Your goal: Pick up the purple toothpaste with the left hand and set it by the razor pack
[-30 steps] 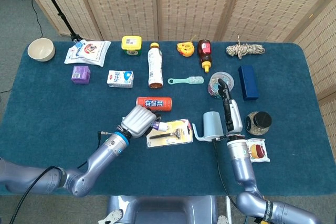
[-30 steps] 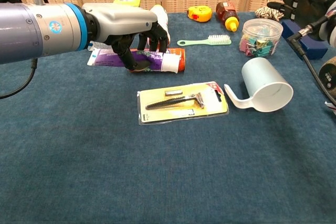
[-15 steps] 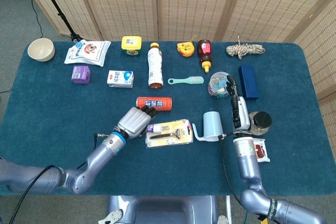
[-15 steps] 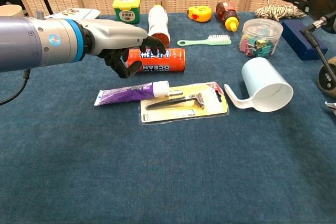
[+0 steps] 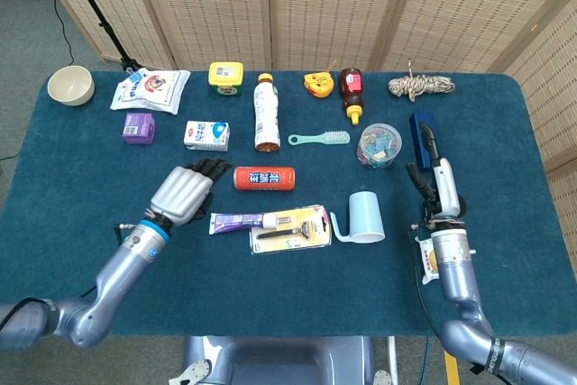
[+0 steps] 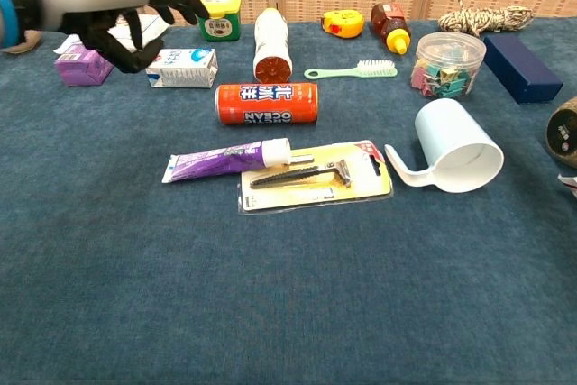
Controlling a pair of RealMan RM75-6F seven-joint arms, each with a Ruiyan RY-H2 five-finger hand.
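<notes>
The purple toothpaste (image 5: 242,220) (image 6: 221,160) lies flat on the blue tablecloth, its white cap touching the left end of the razor pack (image 5: 290,230) (image 6: 315,175). My left hand (image 5: 185,191) (image 6: 108,8) hovers to the left of the tube, apart from it, fingers spread and holding nothing. My right hand (image 5: 435,173) hovers level at the right side of the table, fingers extended and holding nothing; the chest view shows only its fingertips at the top right corner.
An orange can (image 5: 265,178) (image 6: 267,103) lies just behind the toothpaste. A pale blue mug (image 5: 364,217) (image 6: 458,157) lies on its side right of the razor pack. A white bottle (image 5: 265,113), a milk carton (image 5: 206,135), a purple box (image 5: 138,127) and a brush (image 5: 320,138) lie further back.
My left hand let go of the toothpaste beside the razor pack, then lifted and drew back to the left. My right hand moved right, away from the mug.
</notes>
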